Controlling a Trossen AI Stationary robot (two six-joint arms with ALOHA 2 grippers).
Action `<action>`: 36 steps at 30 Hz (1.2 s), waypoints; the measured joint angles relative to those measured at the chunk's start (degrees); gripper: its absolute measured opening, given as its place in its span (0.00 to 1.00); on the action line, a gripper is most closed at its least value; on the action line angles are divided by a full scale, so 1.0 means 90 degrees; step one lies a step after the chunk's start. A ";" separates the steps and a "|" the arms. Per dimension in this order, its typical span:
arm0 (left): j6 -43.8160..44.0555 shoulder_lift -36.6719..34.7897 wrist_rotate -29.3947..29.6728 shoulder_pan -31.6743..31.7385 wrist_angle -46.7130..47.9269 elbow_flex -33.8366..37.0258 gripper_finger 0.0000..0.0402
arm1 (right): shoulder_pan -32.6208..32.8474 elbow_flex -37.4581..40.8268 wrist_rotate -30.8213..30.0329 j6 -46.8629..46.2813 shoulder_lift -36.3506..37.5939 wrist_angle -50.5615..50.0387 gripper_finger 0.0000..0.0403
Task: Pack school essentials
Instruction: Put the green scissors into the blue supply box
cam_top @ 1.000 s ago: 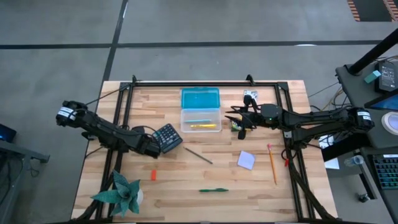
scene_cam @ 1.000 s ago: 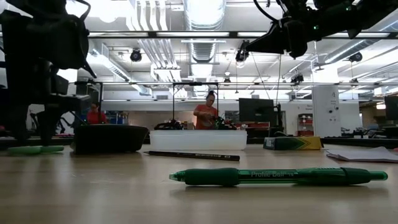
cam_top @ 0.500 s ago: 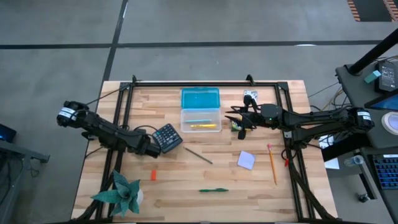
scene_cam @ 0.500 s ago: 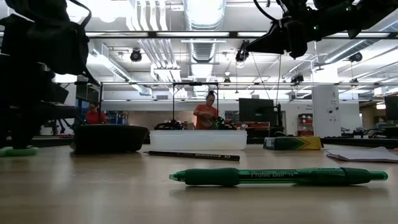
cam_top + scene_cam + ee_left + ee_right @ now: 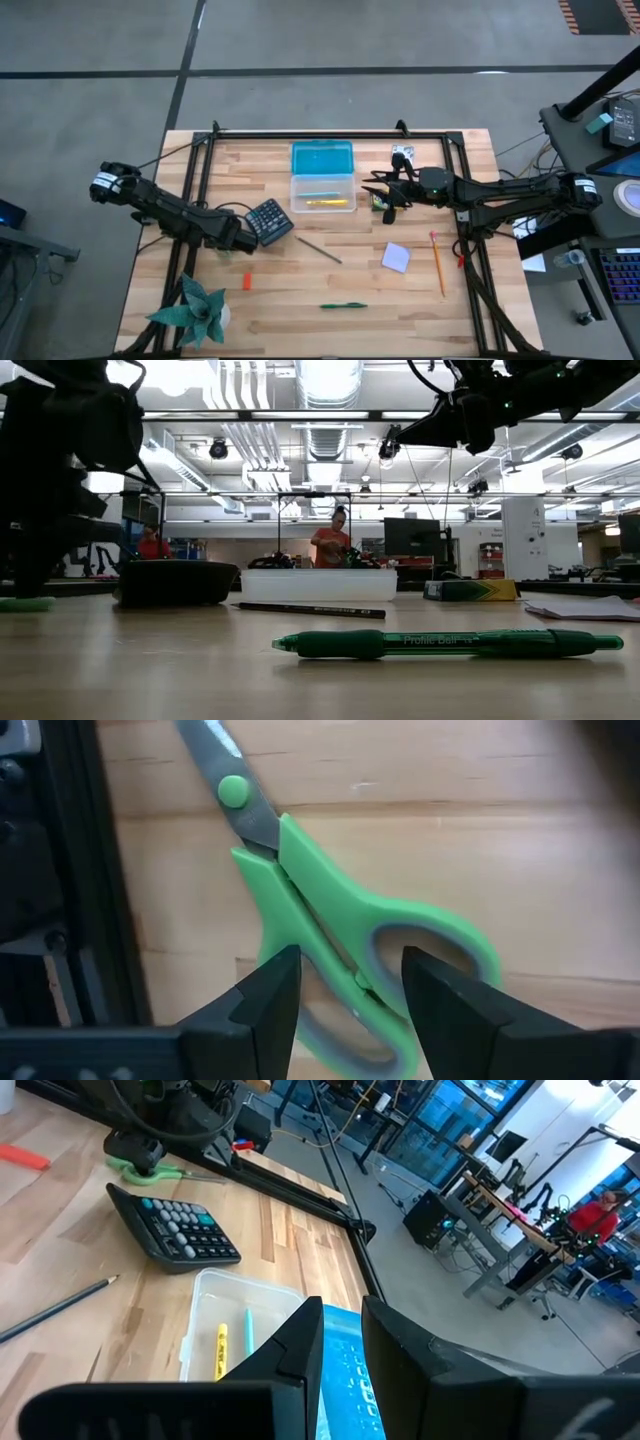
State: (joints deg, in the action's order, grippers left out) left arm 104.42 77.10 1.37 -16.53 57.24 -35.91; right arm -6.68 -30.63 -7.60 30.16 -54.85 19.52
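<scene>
Since a second ago we see our left gripper (image 5: 340, 995) slide slightly back from the calculator (image 5: 269, 220). Fingers parted, straddling the scissors' (image 5: 330, 910) green handle flat on the table (image 5: 300, 290), not clamped. Right gripper (image 5: 383, 192) hovers beside the box (image 5: 322, 190), nearly closed, empty.

Calculator (image 5: 268, 220) lies left of the open box (image 5: 322, 191); pen (image 5: 343, 305) near the front edge, plant (image 5: 195, 308) front-left.

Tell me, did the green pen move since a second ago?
No. The green pen lies in the same spot on the table, below the clear box.
</scene>
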 joint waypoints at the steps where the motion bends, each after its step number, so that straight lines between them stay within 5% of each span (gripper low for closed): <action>1: 0.0000 -0.0002 0.0002 0.0000 0.0074 -0.0068 0.40 | 0.0000 0.0000 0.0000 0.0001 0.0000 -0.0011 0.16; 25: 0.1880 0.0033 -0.0085 -0.0051 -0.0005 -0.0093 0.40 | -0.0015 0.0005 -0.0005 0.0068 0.0000 -0.0332 0.16; 36: 0.1833 0.0507 -0.0073 -0.0053 -0.0349 -0.0035 0.40 | -0.0168 0.0005 -0.0012 0.0039 0.0000 -0.0354 0.16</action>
State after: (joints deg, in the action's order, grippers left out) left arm 120.92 81.66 0.71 -17.02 54.11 -36.23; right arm -8.19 -30.59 -7.70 30.51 -54.85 16.33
